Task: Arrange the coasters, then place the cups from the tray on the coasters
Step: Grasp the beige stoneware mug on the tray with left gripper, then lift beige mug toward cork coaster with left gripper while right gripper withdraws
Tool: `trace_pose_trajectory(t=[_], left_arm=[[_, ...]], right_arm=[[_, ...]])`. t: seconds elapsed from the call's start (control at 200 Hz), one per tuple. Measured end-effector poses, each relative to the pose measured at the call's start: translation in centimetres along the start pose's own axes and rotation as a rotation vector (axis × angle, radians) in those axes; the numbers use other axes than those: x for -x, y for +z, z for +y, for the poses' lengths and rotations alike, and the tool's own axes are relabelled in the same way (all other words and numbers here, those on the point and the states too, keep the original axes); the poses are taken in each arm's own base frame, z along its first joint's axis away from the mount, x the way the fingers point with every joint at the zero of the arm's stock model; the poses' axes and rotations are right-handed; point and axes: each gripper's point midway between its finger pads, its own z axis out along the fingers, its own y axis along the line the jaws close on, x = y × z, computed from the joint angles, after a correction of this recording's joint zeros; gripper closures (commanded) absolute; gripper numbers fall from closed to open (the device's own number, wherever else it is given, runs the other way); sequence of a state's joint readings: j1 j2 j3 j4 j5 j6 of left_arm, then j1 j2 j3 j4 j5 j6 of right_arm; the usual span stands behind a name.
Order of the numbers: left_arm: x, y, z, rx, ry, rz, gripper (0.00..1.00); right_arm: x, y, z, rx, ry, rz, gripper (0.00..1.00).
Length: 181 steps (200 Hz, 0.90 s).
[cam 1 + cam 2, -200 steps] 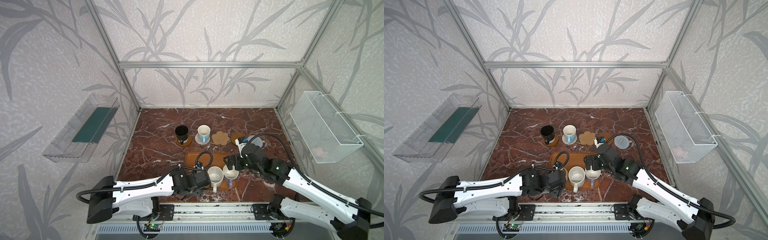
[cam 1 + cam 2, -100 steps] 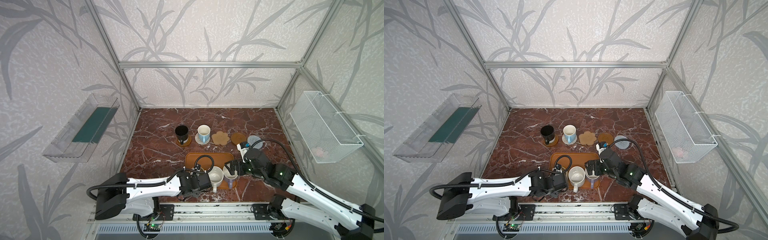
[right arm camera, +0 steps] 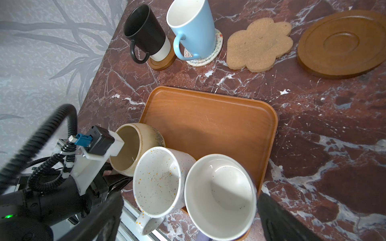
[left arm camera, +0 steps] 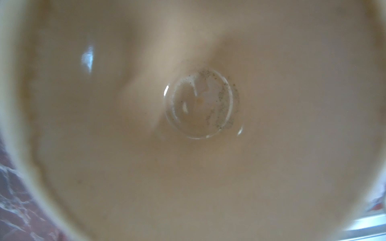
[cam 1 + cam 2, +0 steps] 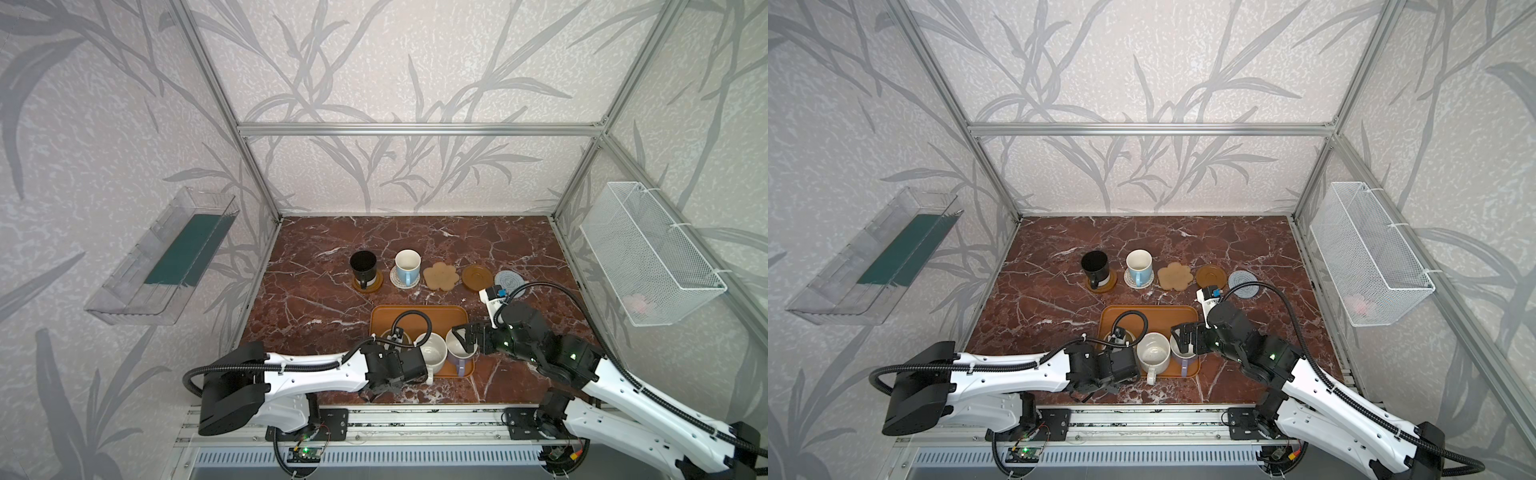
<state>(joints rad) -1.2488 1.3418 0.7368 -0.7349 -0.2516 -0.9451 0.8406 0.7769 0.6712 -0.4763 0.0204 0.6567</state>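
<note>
Right wrist view: open right pincer (image 3: 190,198) hovers above lavender cup (image 3: 221,208); left pincer (image 3: 113,175) clamps tilted cream cup (image 3: 144,137).

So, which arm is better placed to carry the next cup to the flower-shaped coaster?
Left, probably: the left tool looks shut on the cream mug, ready to lift. The right tool stands open at the lavender mug, nothing gripped.

Bench and wall fittings
We see a red-brown marble bench (image 5: 316,299), a clear bin (image 5: 137,291) with a green strip (image 5: 187,249) on the left wall, and a white wire basket (image 5: 648,257) on the right.
</note>
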Motion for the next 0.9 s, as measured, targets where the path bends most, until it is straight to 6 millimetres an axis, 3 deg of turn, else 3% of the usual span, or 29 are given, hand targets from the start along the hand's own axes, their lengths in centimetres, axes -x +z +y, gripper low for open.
trace_pose_trajectory(t=[0.145,0.405,0.595,0.905], left_arm=[[0.2,-0.1,0.1,0.004,-0.001,-0.010,1.00],[0.8,-1.8,1.5,0.053,0.001,-0.027,1.00],[3.5,-4.8,1.1,0.022,-0.023,-0.123,1.00],[9.7,-10.1,0.4,-0.044,-0.065,-0.266,1.00]], right_arm=[[-0.2,0.2,-0.2,-0.006,0.000,0.007,0.01],[0.0,0.2,0.1,0.006,-0.037,-0.001,0.01],[0.4,0.1,0.8,0.049,-0.055,-0.030,0.01],[1.0,0.0,1.2,0.062,-0.055,-0.053,0.01]])
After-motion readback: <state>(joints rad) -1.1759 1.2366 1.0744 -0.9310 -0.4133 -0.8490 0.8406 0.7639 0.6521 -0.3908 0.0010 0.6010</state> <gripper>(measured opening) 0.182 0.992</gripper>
